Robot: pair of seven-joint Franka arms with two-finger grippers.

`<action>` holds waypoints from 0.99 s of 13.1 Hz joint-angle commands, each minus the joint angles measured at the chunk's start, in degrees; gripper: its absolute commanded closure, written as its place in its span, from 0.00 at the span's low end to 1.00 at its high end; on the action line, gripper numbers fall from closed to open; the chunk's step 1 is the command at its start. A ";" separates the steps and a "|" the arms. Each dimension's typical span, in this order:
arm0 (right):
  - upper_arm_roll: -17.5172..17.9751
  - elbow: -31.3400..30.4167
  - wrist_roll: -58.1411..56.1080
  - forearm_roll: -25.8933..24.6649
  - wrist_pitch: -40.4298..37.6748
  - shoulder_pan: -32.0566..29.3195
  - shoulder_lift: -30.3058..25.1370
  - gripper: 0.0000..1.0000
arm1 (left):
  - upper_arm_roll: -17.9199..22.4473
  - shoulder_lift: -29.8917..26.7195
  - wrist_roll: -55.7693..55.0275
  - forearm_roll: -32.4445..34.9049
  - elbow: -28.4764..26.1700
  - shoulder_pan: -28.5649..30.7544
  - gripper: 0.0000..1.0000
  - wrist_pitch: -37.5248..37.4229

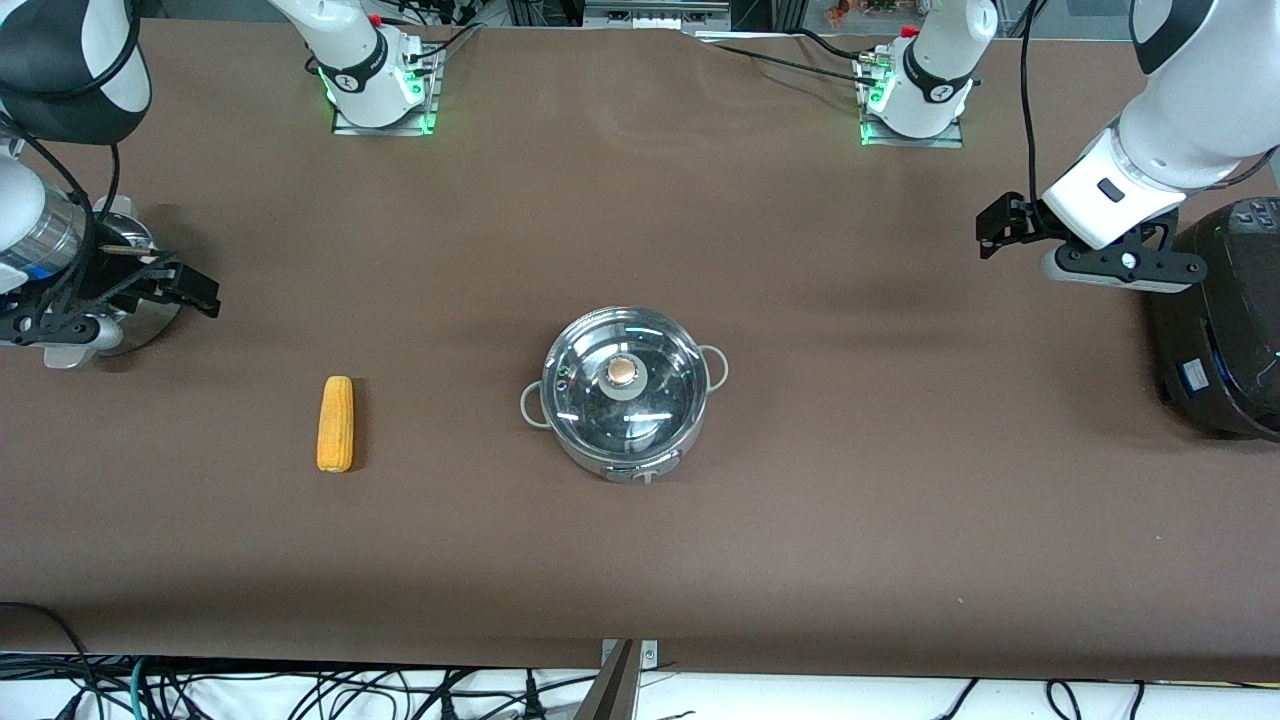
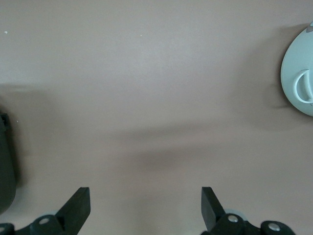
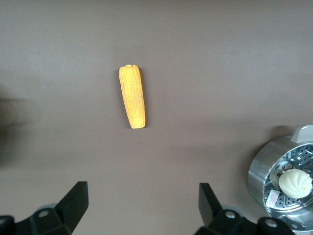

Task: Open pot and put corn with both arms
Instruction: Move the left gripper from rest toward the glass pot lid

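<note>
The lidded pot (image 1: 625, 392) sits mid-table, the corn (image 1: 336, 423) lies toward the right arm's end, and both the left gripper (image 2: 145, 208) and right gripper (image 3: 142, 205) hover wide open, empty, above the table (image 1: 800, 500).

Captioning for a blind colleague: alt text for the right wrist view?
A corn cob lies alone on the brown table, ahead of the open right gripper. At the frame's edge stands a steel steamer basket holding a pale bun.
</note>
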 commanded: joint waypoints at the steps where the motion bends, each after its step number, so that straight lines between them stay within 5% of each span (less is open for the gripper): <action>1: 0.31 0.93 -0.65 0.59 -0.79 -0.13 -0.07 0.00 | 0.05 -0.26 0.90 -0.50 0.78 -0.11 0.00 -0.98; 8: 0.31 0.93 -0.74 0.59 -0.79 -0.13 -0.07 0.00 | -0.04 0.35 0.46 -1.29 1.04 -0.72 0.00 -0.98; 13: 0.31 0.93 -0.74 0.59 -0.79 -0.21 -0.07 0.00 | -0.48 10.52 -0.94 -1.20 12.79 -9.05 0.00 -0.98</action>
